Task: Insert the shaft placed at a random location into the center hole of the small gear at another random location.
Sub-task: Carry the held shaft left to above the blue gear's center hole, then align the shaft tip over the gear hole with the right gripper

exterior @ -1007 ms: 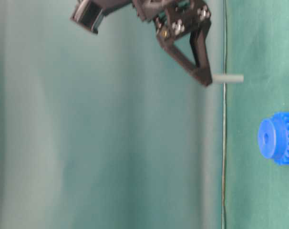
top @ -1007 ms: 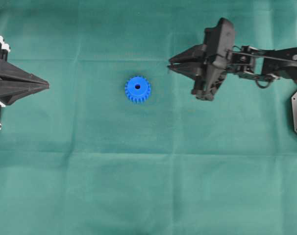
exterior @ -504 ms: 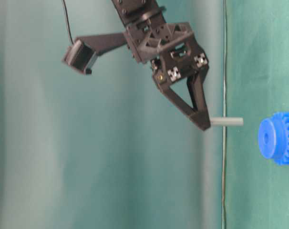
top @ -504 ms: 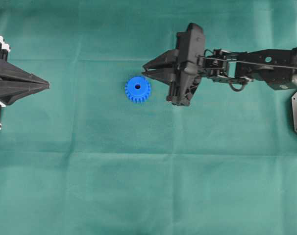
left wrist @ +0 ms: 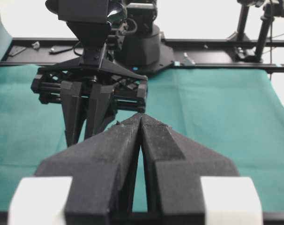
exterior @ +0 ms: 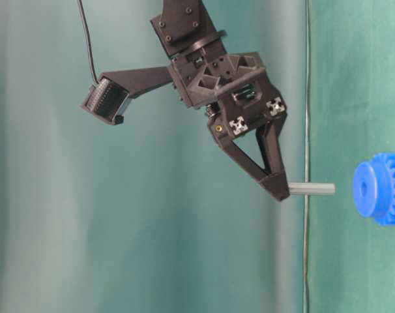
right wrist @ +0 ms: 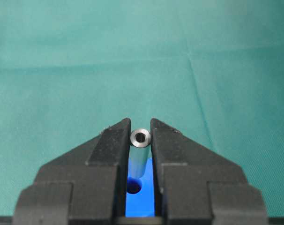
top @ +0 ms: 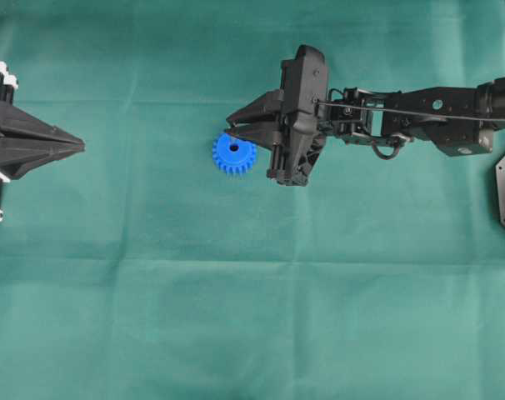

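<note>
Overhead view: right claw point(top: 229, 132), arm outstretched, pinches the shaft point(exterior: 311, 189) above the small gear point(top: 234, 153); left claw point(top: 79, 147) clenched.

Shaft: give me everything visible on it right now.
The shaft is a short silver-grey metal pin with a small dark recess in its end face. The right end effector pinches it between its fingertips. It points at the table, hanging clear above the small gear and its center hole, not yet inserted.
</note>
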Controlling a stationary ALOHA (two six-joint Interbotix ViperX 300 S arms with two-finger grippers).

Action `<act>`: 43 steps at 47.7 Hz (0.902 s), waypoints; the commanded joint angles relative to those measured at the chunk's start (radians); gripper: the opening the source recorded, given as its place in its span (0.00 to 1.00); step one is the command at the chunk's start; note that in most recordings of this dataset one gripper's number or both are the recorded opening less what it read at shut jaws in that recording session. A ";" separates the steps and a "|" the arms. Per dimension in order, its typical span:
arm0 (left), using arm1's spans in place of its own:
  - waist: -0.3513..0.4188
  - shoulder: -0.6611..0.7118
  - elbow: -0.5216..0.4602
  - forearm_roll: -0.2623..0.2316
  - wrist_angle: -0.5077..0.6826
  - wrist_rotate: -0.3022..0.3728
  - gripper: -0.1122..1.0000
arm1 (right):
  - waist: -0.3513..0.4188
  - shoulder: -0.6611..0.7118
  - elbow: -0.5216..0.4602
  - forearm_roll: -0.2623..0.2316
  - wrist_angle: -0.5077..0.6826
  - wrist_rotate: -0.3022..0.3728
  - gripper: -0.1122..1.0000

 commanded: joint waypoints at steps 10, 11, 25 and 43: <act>-0.003 0.008 -0.023 0.002 -0.005 -0.002 0.10 | 0.003 -0.008 -0.023 0.000 0.002 -0.012 0.22; -0.003 0.008 -0.023 0.002 -0.005 -0.002 0.10 | 0.003 -0.005 -0.023 0.002 0.000 -0.012 0.22; -0.003 0.008 -0.023 0.003 -0.006 0.000 0.10 | 0.003 0.041 -0.029 0.005 -0.012 -0.011 0.22; -0.003 0.005 -0.025 0.002 -0.005 -0.002 0.10 | 0.003 0.052 -0.029 0.005 -0.012 -0.011 0.22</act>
